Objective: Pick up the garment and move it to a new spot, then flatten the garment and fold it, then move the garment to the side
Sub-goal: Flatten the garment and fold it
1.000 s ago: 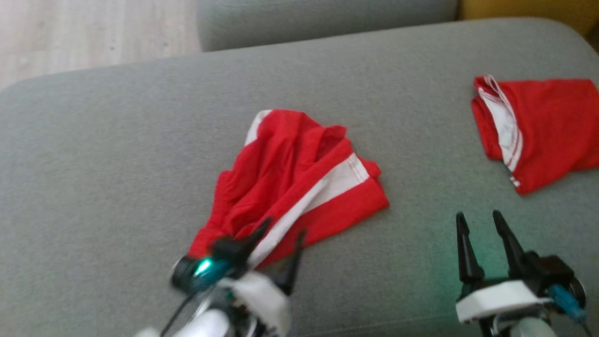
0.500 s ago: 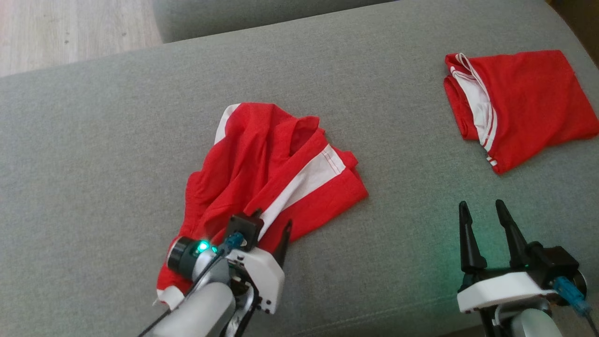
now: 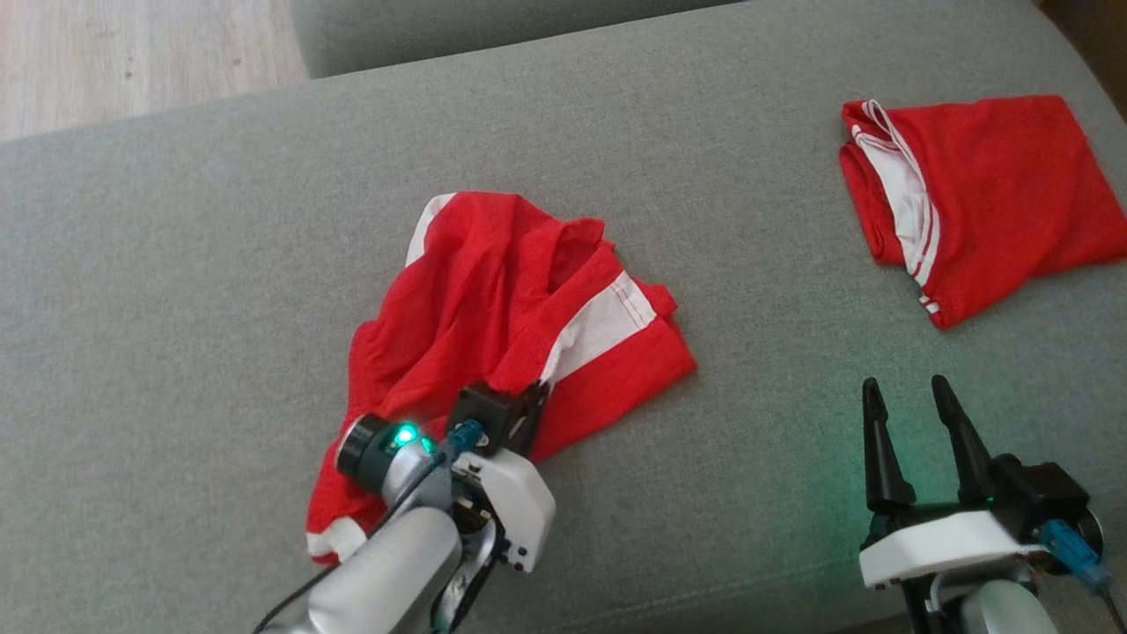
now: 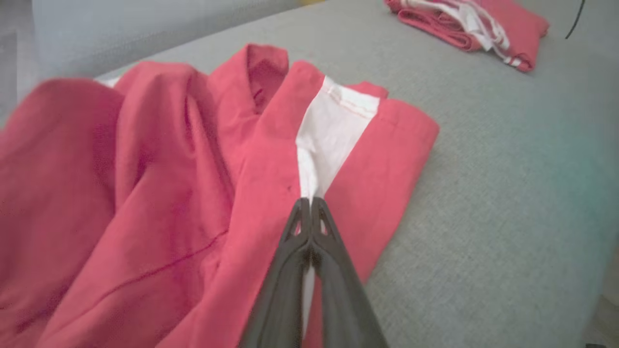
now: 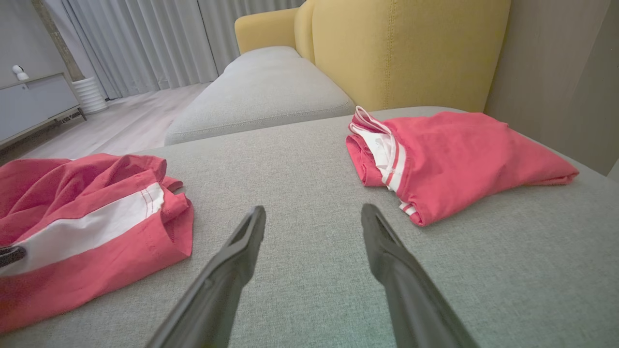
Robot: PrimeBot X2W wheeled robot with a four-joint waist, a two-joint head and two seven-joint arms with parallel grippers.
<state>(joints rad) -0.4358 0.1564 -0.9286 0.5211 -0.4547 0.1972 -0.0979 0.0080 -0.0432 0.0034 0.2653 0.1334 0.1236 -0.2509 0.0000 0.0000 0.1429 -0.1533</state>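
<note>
Clothes first: two red ones lie on one big grey cushion (image 3: 176,264). Pincers: two as well.

The crumpled garment (image 3: 493,299) is red with a wide white stripe (image 4: 333,130). It is all bunched up in folds and bumps. It lies right in front of the left pincer (image 4: 309,200) and spreads away to that pincer's left. The left pincer is clenched tight on the white stripe, near the closest edge of the cloth.

The folded garment (image 3: 995,194) is a neat red pile with thin white lines. It sits far ahead of the right pincer (image 3: 907,383), a bit to its right, near the cushion's right edge. The right pincer is released, its fingers spread wide, low over bare cushion and apart from both clothes.

Bare cushion lies between the two pincers and between the two clothes. Past the cushion's far edge, ahead of the left pincer, is wood floor (image 3: 132,53).
</note>
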